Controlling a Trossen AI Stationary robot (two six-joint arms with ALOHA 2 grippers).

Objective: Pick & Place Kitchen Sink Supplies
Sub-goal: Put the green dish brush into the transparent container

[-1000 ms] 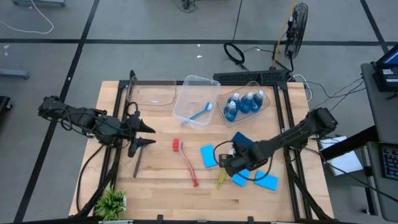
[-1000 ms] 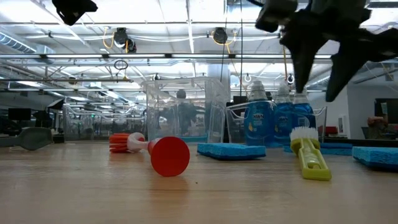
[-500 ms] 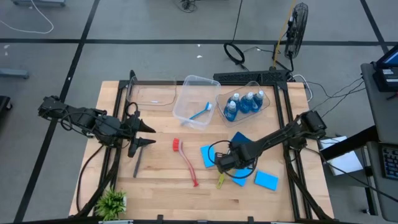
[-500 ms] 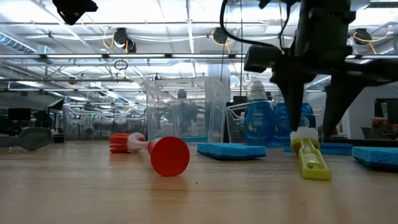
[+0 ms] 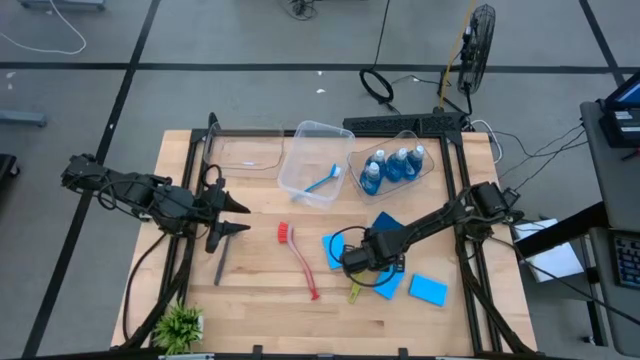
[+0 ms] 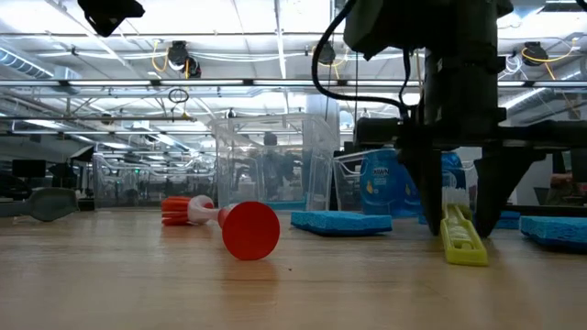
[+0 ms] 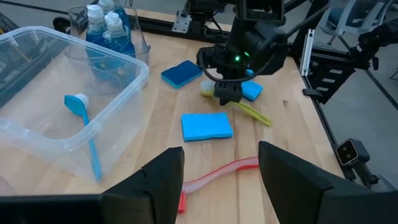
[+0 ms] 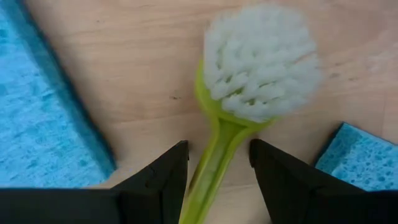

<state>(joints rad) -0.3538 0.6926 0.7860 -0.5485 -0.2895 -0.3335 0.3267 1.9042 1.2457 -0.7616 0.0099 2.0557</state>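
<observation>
A yellow brush (image 8: 249, 81) with white bristles lies flat on the table (image 5: 260, 300), right of the middle. My right gripper (image 8: 217, 186) points straight down over it, open. Its fingers stand on either side of the handle just behind the head, close above the wood (image 6: 461, 225); no touch shows. The red brush (image 5: 298, 258) lies at the table's middle, and the grey brush (image 5: 220, 268) lies below my left gripper (image 5: 238, 217). That gripper hangs open and holds nothing above the table's left part. Blue sponges (image 5: 335, 250) lie around the right gripper.
At the back stand clear bins: one (image 5: 315, 160) holds a blue brush (image 5: 325, 180), one (image 5: 395, 160) holds bottles of blue liquid, and one (image 5: 240, 155) is at the left. A small green plant (image 5: 180, 325) stands at the near left corner. Bare wood lies along the near edge.
My right gripper has come down and a little toward the table's left, turning slightly at the wrist. Its fingers were well above the yellow brush and now straddle the handle near the table top. The brush has not moved.
</observation>
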